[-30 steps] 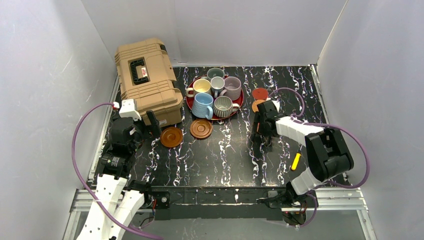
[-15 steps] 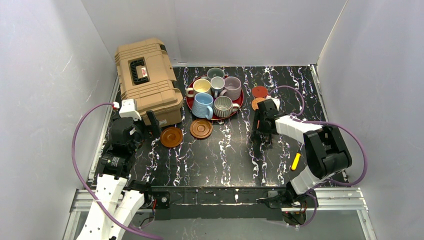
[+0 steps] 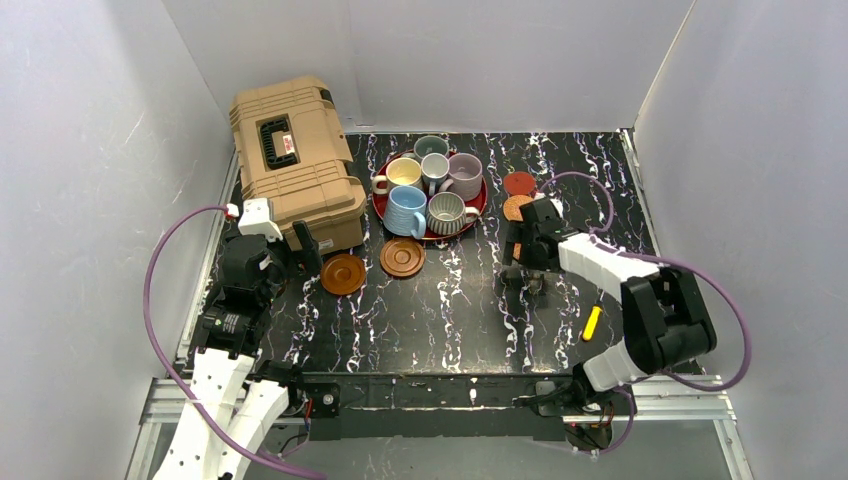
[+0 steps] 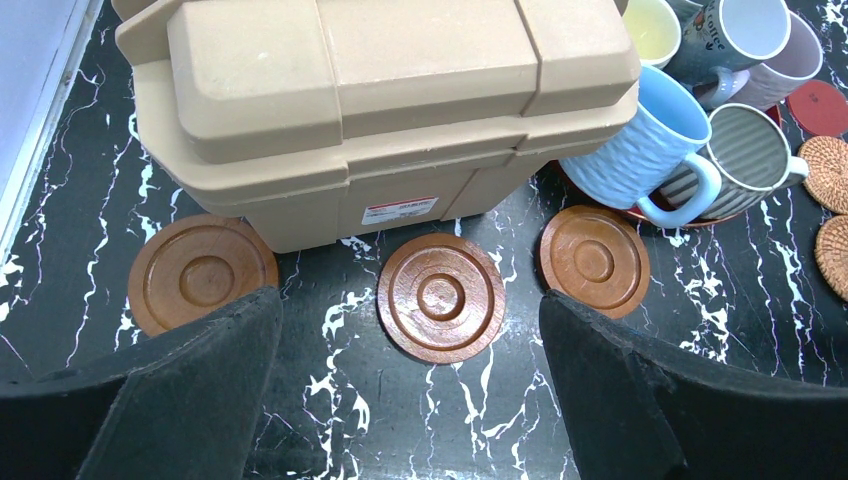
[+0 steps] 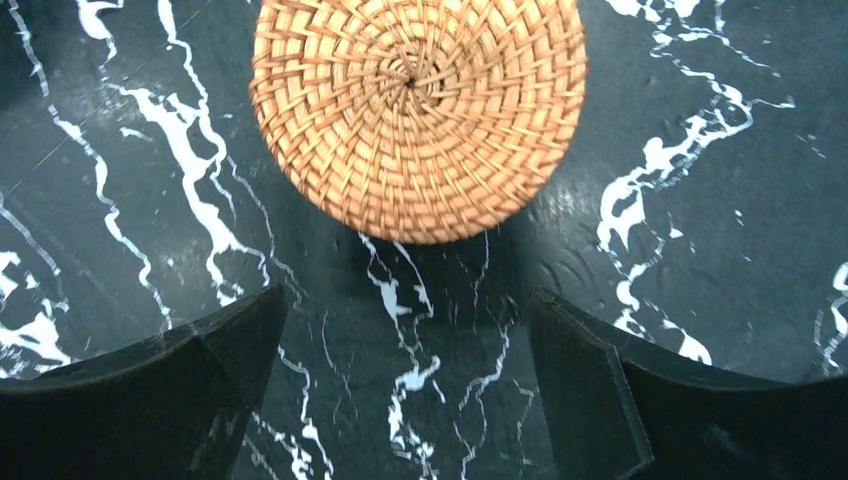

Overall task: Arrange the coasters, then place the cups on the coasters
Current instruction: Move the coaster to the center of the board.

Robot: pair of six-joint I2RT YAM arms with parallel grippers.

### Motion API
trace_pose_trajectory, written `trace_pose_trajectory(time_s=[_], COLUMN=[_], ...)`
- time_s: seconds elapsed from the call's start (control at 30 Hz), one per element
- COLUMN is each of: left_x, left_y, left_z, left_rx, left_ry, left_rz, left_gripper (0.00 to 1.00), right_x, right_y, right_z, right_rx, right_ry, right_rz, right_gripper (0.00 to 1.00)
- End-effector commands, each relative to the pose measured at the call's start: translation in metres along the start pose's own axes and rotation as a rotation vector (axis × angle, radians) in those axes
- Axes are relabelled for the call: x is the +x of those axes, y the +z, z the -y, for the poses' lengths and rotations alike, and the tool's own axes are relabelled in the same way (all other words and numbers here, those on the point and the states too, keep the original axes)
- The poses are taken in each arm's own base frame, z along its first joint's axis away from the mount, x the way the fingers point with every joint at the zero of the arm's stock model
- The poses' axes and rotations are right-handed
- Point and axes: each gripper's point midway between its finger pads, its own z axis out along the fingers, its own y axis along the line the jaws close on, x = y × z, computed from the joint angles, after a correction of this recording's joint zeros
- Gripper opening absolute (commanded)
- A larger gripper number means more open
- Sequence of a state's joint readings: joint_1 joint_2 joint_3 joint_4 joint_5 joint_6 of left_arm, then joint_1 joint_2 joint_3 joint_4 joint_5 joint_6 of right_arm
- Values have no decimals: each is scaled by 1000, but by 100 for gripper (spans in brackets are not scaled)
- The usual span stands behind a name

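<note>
My right gripper stands open over the black marble table, with nothing between its fingers. An orange woven coaster lies flat just ahead of it. In the top view the right gripper is right of the middle, near another orange coaster and a pinkish-red coaster. My left gripper is open above a row of three brown wooden coasters. Several cups stand on a red tray.
A tan tool case sits at the back left, right behind the wooden coasters. The white enclosure walls close in the table on three sides. Purple cables loop off both arms.
My right gripper's jaws have spread wider and the orange woven coaster now lies free on the table ahead of them. The left arm has not moved.
</note>
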State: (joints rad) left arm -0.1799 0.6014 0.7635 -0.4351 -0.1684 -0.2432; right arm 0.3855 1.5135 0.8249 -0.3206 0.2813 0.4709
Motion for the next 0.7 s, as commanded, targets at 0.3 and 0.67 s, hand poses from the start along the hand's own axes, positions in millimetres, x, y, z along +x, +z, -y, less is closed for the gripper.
trace_pose_trajectory(time_s=[0.3,0.67], left_x=[1,-8], left_y=[1,-8], left_z=[28,15], left_rx=[147,78], left_ry=[22,0], left_rz=[-24,36], left_gripper=[99,99], right_x=[-36,12], right_y=[-88,-115], right_z=[-69,-221], right_rx=[-356,-614], right_ry=[-81,-410], right_rz=[149,193], right_gripper=[94,84])
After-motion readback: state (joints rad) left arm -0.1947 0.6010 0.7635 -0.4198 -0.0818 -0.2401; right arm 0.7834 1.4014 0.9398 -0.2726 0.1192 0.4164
